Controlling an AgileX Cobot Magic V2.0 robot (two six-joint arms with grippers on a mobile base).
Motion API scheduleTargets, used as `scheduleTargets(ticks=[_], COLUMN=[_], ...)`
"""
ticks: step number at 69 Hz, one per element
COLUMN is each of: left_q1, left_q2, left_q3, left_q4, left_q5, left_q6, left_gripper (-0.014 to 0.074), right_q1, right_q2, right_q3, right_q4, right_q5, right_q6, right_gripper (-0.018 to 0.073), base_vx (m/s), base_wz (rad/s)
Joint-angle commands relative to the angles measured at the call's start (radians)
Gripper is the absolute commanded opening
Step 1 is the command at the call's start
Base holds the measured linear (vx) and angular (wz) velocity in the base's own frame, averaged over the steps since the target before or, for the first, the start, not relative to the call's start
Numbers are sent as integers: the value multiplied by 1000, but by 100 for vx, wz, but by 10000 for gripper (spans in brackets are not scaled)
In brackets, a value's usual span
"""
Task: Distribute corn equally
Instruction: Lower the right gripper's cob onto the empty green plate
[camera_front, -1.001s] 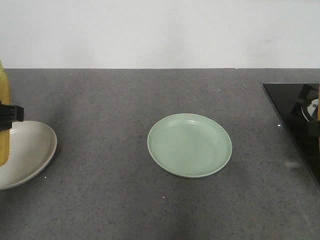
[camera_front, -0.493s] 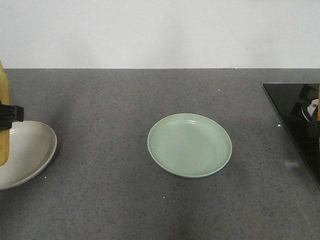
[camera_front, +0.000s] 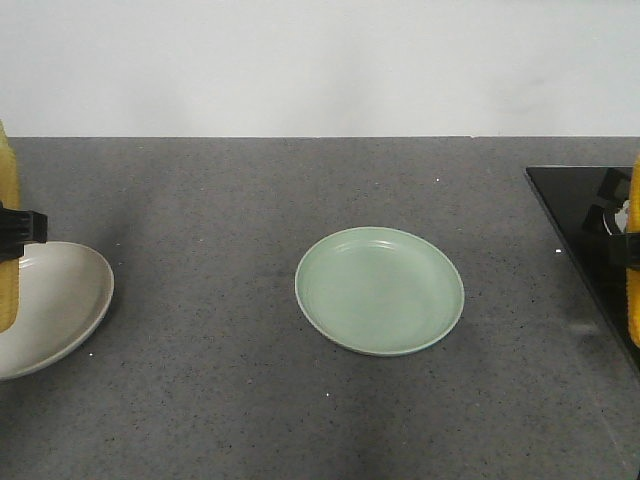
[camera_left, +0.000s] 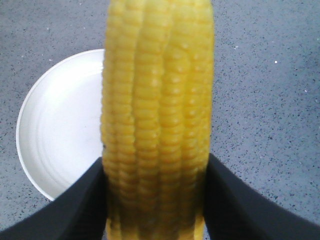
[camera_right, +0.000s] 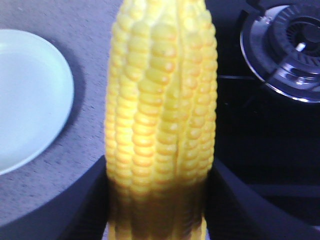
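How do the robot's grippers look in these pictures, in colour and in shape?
Only the fingers show. The left gripper has two matte black fingers that are wide at the base and narrow toward the tips. The right gripper has fingers of the same black, tapered shape. In the front view each appears only as a small black block at the picture's edge. No cables, markings or arm links are visible.

Grey speckled countertop (camera_front: 230, 200), plain white wall (camera_front: 320, 60) behind.
Black glass gas hob (camera_front: 585, 225) set in at the counter's right edge, one burner (camera_right: 287, 42) visible; lighting flat and even.
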Motion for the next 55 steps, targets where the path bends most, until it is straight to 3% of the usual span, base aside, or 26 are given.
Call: scheduleTargets(ticks=[1, 19, 55], left_q1=[3, 3, 3], left_q2=[-20, -20, -20], left_q3=[-25, -25, -25], left_q4=[14, 14, 14], left_q5=[-48, -48, -48], left_q6=[-9, -9, -9], left_gripper=[133, 133, 133], right_q1=[-5, -5, 4], right_q2=[-17, 21, 256], right_q3=[-32, -39, -278], right_q4=[54, 185, 481], right_q5=[-100, -151, -24], right_q6=[-41, -156, -340], right_gripper=[194, 195, 202], base_vx=[0, 0, 0], base_wz=[0, 0, 0])
